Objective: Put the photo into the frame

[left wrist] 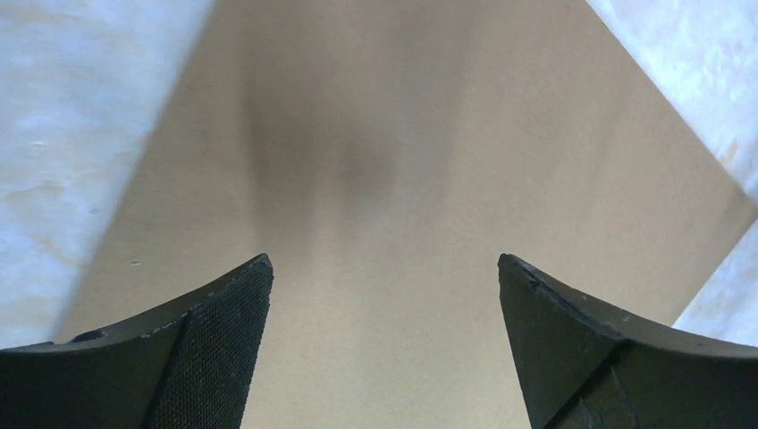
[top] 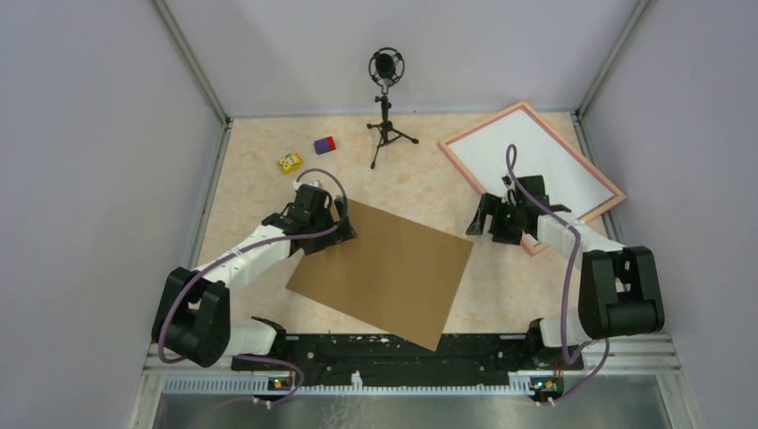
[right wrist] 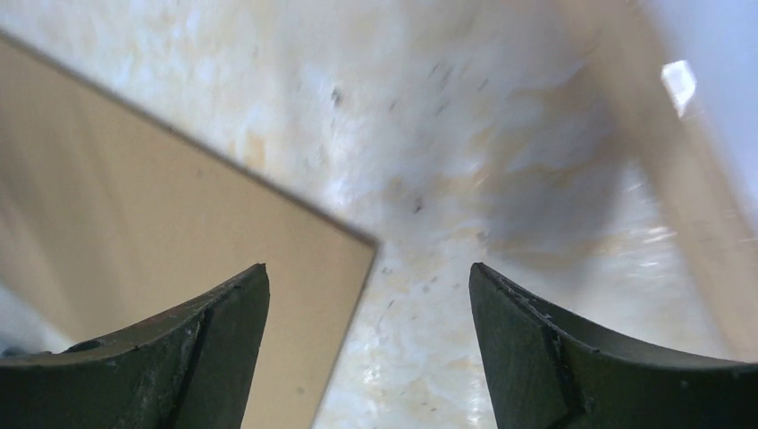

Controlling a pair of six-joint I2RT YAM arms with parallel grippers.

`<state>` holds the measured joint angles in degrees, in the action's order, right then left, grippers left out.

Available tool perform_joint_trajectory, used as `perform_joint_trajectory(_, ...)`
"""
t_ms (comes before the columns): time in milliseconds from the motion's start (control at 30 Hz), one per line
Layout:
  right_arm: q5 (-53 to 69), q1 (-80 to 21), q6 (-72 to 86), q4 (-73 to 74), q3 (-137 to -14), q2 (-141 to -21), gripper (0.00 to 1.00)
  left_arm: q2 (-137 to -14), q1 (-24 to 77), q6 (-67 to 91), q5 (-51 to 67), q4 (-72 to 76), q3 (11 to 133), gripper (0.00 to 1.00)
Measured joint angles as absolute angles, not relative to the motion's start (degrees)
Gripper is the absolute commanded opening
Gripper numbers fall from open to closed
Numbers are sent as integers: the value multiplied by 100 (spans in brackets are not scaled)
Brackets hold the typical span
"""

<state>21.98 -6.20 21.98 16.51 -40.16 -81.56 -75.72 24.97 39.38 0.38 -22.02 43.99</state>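
The frame (top: 608,183), with its narrow pink border, lies tilted at the back right. A white sheet (top: 536,161) fills its inside; no printed side of the photo shows in any view. The plain brown backing board (top: 389,268) lies mid-table. My left gripper (top: 344,222) is open and empty over the board's far left corner; the left wrist view shows my left gripper (left wrist: 384,259) just above the board (left wrist: 402,134). My right gripper (top: 481,219) is open and empty above bare table between board and frame. In the right wrist view my right gripper (right wrist: 368,266) has the board's corner (right wrist: 134,223) on its left and the frame's edge (right wrist: 661,179) on its right.
A microphone on a small tripod (top: 385,98) stands at the back centre. A yellow toy (top: 289,163) and a red-and-blue block (top: 324,145) lie at the back left. Grey walls close in the table on three sides.
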Motion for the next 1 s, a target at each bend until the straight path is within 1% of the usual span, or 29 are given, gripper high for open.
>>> perform_joint_trajectory(167,733,-631,1769,2145,-5076,-8315,82,-7544,2224,4066,130,-2248,4392,98)
perform_joint_trajectory(300,-215,-633,1549,2272,-5883,-8879,80,-7544,2228,4147,237,-2399,4392,98)
perform_joint_trajectory(367,-460,-635,1483,2276,-6016,-9188,79,-7548,2228,4169,228,-2530,4392,98)
perform_joint_trajectory(433,-563,-637,1435,2355,-6010,-9443,77,-7548,2228,4165,196,-2641,4392,98)
perform_joint_trajectory(533,-631,-661,1385,2462,-6005,-9736,71,-7522,2228,4108,54,-2792,4392,98)
perform_joint_trajectory(733,-670,-895,1345,2445,-5946,-9782,63,-7212,2226,3881,-344,-3048,4515,98)
perform_joint_trajectory(833,-541,-1076,1382,2268,-5686,-9568,63,-7161,2176,3745,-499,-3044,4626,98)
perform_joint_trajectory(1000,-30,-1297,1533,2165,-5295,-9181,66,-7175,1874,3603,-517,-3046,4696,98)
